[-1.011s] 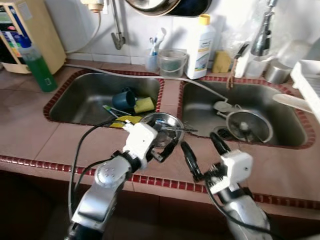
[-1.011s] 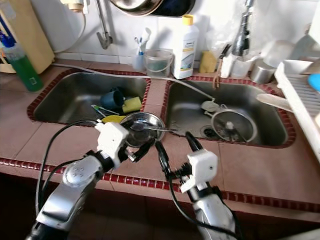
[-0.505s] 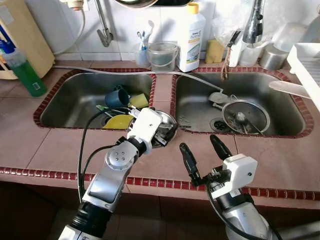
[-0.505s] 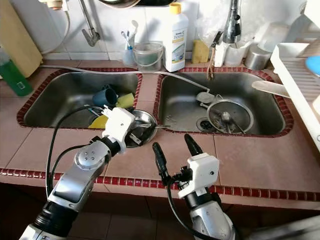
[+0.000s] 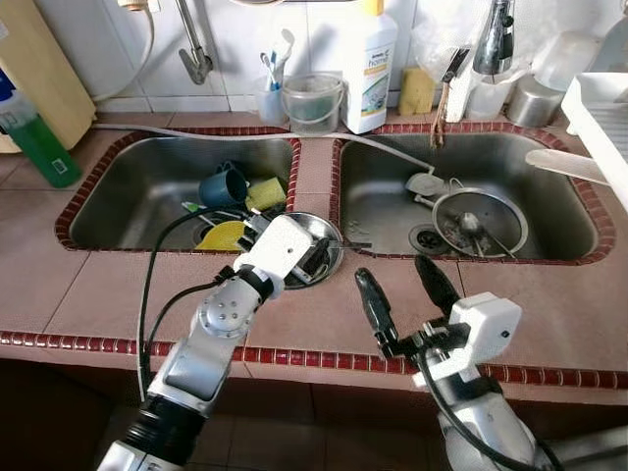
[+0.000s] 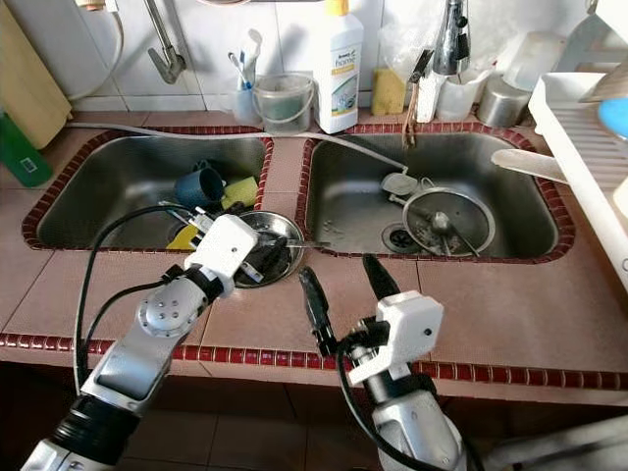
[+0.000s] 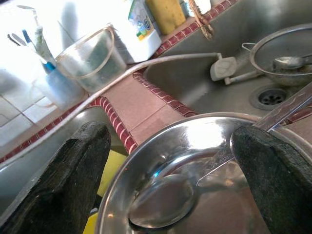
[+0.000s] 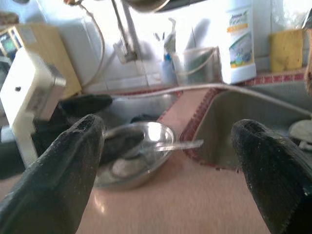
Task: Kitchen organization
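Left gripper (image 5: pixel 316 257): fingers spread wide, straddling the shallow round stainless-steel bowl (image 6: pixel 278 257), one finger on each side of its rim; contact not confirmed, nothing gripped. Bowl sits on the brown tiled counter (image 5: pixel 88 285) at the front lip between the two steel sinks, partly overhanging the left sink (image 5: pixel 137 201). A metal spoon (image 7: pixel 165 200) lies inside, its handle jutting over the rim toward the right sink (image 5: pixel 549 231).

Handling judgement: bowl light, rigid, thin-walled, slick polished surface. Best hold is a pinch across the rim, away from the spoon handle; the loose spoon may slide or tip out if the bowl tilts.

Right gripper (image 5: pixel 400 290): fingers wide apart, holding nothing, hovering above the counter's front edge, near the bowl.
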You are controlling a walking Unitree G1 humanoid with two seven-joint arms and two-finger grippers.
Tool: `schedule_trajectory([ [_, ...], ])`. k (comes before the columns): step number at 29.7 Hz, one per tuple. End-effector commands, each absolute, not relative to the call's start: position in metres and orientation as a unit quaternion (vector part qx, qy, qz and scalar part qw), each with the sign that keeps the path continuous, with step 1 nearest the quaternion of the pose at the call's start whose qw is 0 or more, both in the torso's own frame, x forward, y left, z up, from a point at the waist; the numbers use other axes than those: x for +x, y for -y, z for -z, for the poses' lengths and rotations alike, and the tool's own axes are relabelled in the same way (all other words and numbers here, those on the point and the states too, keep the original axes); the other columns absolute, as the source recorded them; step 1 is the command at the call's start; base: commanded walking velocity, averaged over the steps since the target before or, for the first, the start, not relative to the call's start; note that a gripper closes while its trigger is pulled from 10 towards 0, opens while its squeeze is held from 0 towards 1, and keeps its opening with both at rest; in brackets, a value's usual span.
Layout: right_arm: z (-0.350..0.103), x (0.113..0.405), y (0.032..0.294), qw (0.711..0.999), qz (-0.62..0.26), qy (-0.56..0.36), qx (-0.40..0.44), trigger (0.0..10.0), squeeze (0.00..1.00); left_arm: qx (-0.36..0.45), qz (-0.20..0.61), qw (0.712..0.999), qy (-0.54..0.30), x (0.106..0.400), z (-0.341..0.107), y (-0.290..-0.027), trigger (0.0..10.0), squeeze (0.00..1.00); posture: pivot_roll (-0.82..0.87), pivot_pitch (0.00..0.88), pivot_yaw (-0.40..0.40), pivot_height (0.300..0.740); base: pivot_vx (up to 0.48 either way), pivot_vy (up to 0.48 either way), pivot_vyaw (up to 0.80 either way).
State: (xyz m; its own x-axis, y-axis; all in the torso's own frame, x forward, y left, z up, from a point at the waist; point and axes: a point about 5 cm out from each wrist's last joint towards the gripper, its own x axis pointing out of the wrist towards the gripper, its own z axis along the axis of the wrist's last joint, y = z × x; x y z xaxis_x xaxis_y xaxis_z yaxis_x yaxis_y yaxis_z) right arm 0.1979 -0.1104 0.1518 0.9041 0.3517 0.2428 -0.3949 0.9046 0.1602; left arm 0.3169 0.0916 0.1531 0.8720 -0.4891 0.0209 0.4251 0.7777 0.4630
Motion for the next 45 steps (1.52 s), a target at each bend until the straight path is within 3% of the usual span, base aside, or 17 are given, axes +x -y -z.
schedule_trajectory([
  [1, -0.152, 0.193, 0.110, 0.969, -0.201, 0.099, 0.102, 10.0, 0.00, 0.235, 0.249, 0.938, 0.064, 0.317, -0.151, -0.097, 10.0, 0.00, -0.28, 0.152, 0.091, 0.732, 0.000, 0.000, 0.00],
  [20, -0.151, 0.188, 0.115, 0.972, -0.198, 0.083, 0.095, 10.0, 0.00, 0.318, 0.335, 0.883, 0.086, 0.307, -0.150, -0.108, 10.0, 0.00, -0.27, 0.185, 0.109, 0.732, 0.000, 0.000, 0.00],
  [45, -0.152, 0.192, 0.112, 0.970, -0.203, 0.089, 0.104, 10.0, 0.00, 0.360, 0.334, 0.865, 0.101, 0.317, -0.159, -0.128, 10.0, 0.00, -0.25, 0.174, 0.112, 0.732, 0.000, 0.000, 0.00],
])
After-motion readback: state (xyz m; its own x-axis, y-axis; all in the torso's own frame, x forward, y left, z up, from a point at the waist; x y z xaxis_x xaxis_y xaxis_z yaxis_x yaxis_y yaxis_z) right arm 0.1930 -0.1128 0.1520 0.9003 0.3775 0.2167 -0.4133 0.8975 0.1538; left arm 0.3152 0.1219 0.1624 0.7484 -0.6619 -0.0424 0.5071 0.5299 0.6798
